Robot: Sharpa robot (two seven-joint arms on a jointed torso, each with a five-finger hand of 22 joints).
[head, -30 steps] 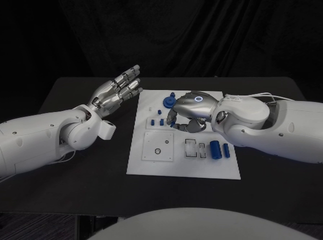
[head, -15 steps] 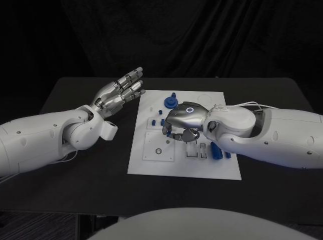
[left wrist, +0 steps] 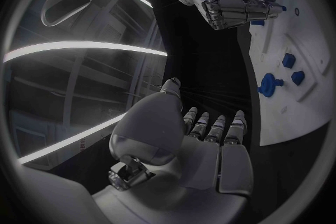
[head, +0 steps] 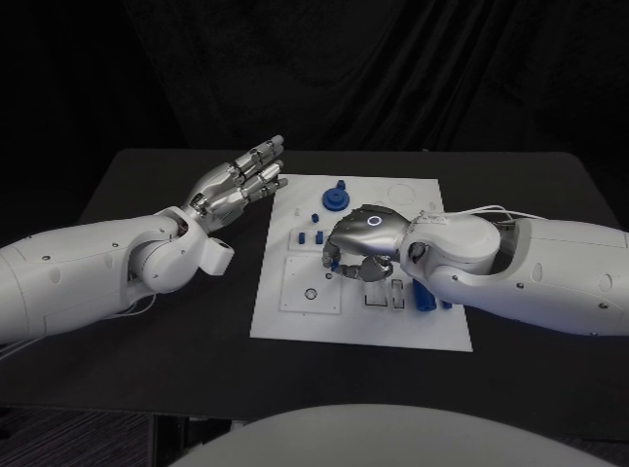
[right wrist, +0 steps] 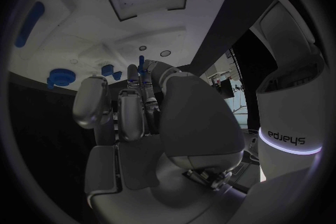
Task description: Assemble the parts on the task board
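Two hands over the table in the head view. The right hand [head: 361, 243] has slid from the far part of the white board [head: 294, 321] toward its middle since a second ago, fingers curled down over the slots; likely carrying a piece to its seat. The left hand [head: 240, 182] has barely shifted, hovering flat beside the board's far left corner, fingers apart, holding nothing. A blue gear-like part [head: 336, 197] sits at the far end, a blue cylinder [head: 422, 297] near the right edge.

Left wrist view: left hand [left wrist: 210, 140] flat and empty; right hand [left wrist: 231, 3] pinches something blue above the board [left wrist: 294, 28].

Right wrist view: right hand [right wrist: 133, 112] grips a small blue peg [right wrist: 141, 64] at its fingertips, above the board [right wrist: 84, 28].
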